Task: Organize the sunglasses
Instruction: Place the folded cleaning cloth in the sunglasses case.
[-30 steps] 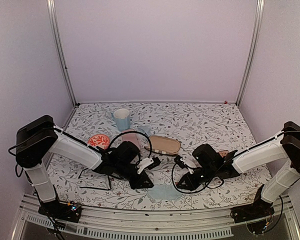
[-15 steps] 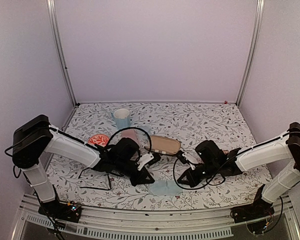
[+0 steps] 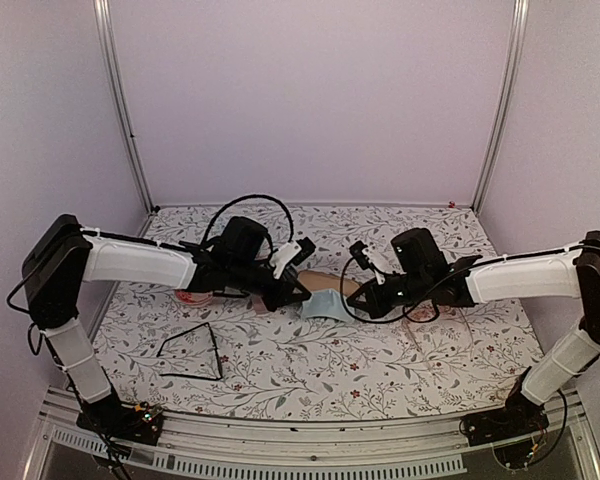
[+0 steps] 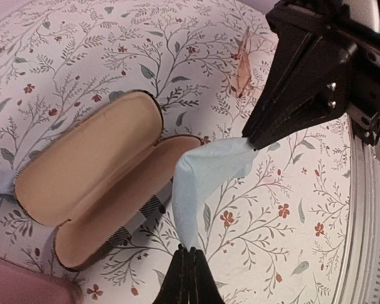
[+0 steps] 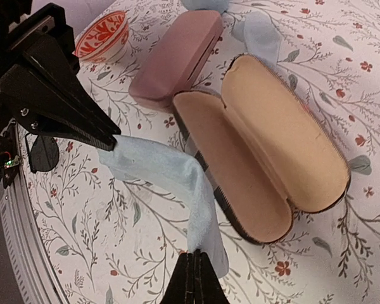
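Black wire pair (image 3: 212, 352): lies flat on the table (image 3: 380, 370) at near-left, temples splayed, well apart from both grippers, nothing touching it.
Pinkish-tan pair (image 4: 243, 63): on the table over on the right side, close by the right arm; too small to tell if it is folded.
Handling: both pairs look light, thin and springy. Lenses would scratch and slip, and the wire frame would bend easily. Best hold is probably a pinch at the bridge or a hinge corner, not on a lens or a temple tip.
Blue cloth (image 4: 206, 174): soft and limp, strung between the two grippers, sagging over the near edge of the case.
Left gripper (image 4: 189, 271): clenched on one end of the cloth.
Right gripper (image 5: 193, 271): clenched on the other end.
Open case (image 5: 285, 158): dark checkered outside, tan lining, lid laid back, no glasses inside.
Pink case (image 5: 177, 60): closed, just beside the open one.
Progress: neither pair is cased yet, so this looks early.
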You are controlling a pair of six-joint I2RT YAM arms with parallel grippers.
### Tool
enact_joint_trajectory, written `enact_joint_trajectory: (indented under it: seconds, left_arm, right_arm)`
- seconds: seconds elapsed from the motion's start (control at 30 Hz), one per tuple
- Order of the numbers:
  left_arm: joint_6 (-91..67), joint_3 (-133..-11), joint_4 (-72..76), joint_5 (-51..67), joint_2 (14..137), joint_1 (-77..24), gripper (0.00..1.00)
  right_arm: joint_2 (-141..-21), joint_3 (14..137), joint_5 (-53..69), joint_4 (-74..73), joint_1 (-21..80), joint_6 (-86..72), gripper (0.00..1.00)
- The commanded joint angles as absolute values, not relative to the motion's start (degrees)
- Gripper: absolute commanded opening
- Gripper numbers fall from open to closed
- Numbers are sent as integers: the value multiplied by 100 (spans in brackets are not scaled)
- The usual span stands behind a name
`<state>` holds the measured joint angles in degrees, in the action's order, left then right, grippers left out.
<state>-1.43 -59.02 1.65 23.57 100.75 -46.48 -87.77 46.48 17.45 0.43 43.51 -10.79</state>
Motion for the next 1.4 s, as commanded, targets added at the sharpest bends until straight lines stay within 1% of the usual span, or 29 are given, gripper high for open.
enact_joint_trajectory:
  seconds: [0.0, 0.17, 0.4, 0.57, 0.6, 0.83, 1.37]
  left_arm:
    - [269, -6488, -266, 2497, 10391, -4274, 0]
    - [384, -7075, -609, 2693, 10832, -3994, 0]
    - [455, -7434, -847, 2855, 11182, -3859, 0]
    - [500, -7495, -917, 2876, 11208, -3824, 0]
    - [496, -7515, -926, 2894, 11405, -3813, 0]
    - [480, -7724, -1122, 2933, 11624, -3785, 0]
    - [346, -7876, -1304, 2966, 11730, -3779, 0]
  right_arm:
    - [-9218, 5146, 1728, -104, 4117, -725, 0]
    - [-9726, 5593, 1782, -177, 3955, -667, 0]
    - [-10054, 5861, 1849, -204, 3850, -652, 0]
    - [-10199, 5974, 1906, -276, 3806, -650, 0]
    - [-10232, 6003, 1921, -299, 3799, -631, 0]
    - [-10414, 6163, 2009, -398, 3802, -560, 0]
    - [-10761, 6390, 2078, -680, 3782, -235, 0]
